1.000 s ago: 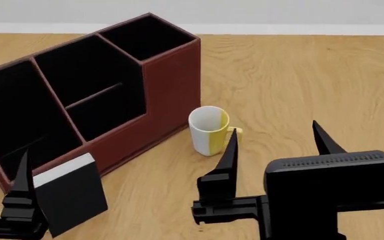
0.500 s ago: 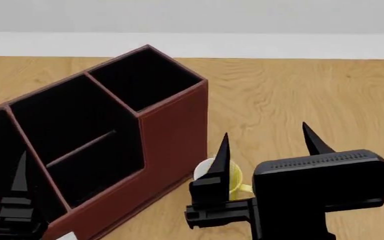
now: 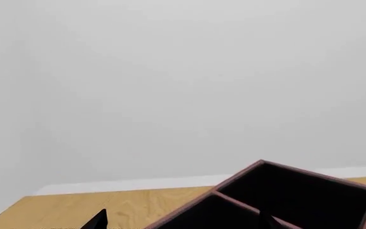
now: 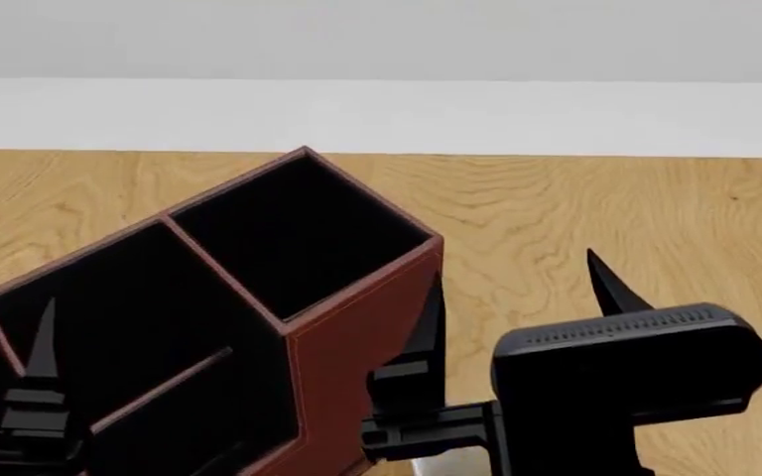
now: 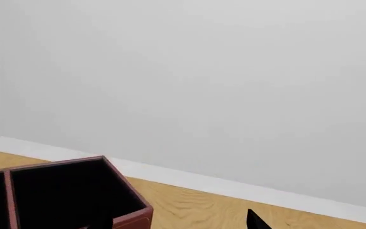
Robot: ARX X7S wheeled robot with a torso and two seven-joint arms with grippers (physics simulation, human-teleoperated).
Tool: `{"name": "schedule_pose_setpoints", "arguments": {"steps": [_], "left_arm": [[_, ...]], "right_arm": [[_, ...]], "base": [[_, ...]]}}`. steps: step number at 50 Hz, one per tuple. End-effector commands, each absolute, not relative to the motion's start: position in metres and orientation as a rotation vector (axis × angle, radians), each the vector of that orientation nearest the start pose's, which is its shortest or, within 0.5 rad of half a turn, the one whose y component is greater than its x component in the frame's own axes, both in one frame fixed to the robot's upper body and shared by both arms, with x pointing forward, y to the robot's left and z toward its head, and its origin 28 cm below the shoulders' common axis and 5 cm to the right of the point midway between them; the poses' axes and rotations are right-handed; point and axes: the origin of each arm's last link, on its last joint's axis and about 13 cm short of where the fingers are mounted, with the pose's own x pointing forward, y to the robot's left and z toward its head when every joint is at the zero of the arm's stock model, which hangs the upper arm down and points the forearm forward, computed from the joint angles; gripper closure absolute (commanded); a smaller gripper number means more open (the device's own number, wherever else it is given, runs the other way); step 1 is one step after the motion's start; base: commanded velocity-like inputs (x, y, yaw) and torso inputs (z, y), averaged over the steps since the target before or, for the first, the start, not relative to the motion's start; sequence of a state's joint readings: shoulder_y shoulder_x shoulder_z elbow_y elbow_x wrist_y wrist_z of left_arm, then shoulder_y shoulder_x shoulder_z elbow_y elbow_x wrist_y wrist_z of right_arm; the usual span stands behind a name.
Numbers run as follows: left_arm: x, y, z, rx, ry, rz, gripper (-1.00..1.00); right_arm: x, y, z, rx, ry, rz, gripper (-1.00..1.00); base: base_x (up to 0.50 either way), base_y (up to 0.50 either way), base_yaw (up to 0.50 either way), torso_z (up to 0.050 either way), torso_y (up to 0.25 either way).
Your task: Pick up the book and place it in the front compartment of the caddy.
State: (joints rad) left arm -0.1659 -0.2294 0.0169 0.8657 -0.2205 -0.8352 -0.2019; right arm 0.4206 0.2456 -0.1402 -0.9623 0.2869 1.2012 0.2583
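Observation:
The book is out of view in every frame. The caddy (image 4: 354,347), dark red with black compartments, fills the lower left of the head view; its rim (image 3: 234,179) and red wall (image 5: 132,220) also show in the wrist views. My left gripper (image 3: 181,223) is open, its fingertips wide apart with nothing between them. One of its fingers (image 4: 43,347) stands in front of the caddy's near compartments. My right gripper (image 4: 514,270) is open and empty just right of the caddy's end wall. The right gripper (image 5: 177,220) points toward the wall.
A pale sliver of the mug (image 4: 419,464) peeks out at the bottom edge under my right gripper. The wooden surface (image 4: 619,208) stretches to the right and behind the caddy, ending at a white baseboard (image 4: 381,114) and grey wall.
The head view has tilted upward: caddy and mug slid down the picture. The book dropped out past the bottom edge, and the mug is almost gone. Both grippers stay open.

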Motion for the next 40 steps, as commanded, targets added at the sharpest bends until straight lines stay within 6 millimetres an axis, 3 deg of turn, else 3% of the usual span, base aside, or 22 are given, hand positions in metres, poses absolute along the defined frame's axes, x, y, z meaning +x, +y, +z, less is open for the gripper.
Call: {"name": "schedule_pose_setpoints", "arguments": {"steps": [1, 12, 20, 33, 40], "left_arm": [[0.192, 0.223, 0.161, 0.086, -0.169, 0.017, -1.0], [0.188, 0.223, 0.164, 0.11, -0.146, -0.022, -1.0], [0.18, 0.224, 0.17, 0.143, -0.074, -0.151, -1.0], [0.165, 0.235, 0.184, 0.164, 0.069, -0.343, -1.0], [0.163, 0.247, 0.189, 0.22, 0.118, -0.342, -1.0]], "right_arm": [[0.199, -0.096, 0.191, -0.168, -0.15, 0.074, -1.0], [0.198, -0.096, 0.19, -0.167, -0.151, 0.074, -1.0], [0.198, -0.097, 0.19, -0.168, -0.151, 0.074, -1.0], [0.197, -0.095, 0.194, -0.175, -0.158, 0.079, -1.0], [0.198, -0.097, 0.198, -0.178, -0.168, 0.074, -1.0]], "base": [[0.0, 0.0, 0.0, 0.0, 0.0], [0.0, 0.0, 0.0, 0.0, 0.0], [0.0, 0.0, 0.0, 0.0, 0.0], [0.0, 0.0, 0.0, 0.0, 0.0], [0.0, 0.0, 0.0, 0.0, 0.0]]}}
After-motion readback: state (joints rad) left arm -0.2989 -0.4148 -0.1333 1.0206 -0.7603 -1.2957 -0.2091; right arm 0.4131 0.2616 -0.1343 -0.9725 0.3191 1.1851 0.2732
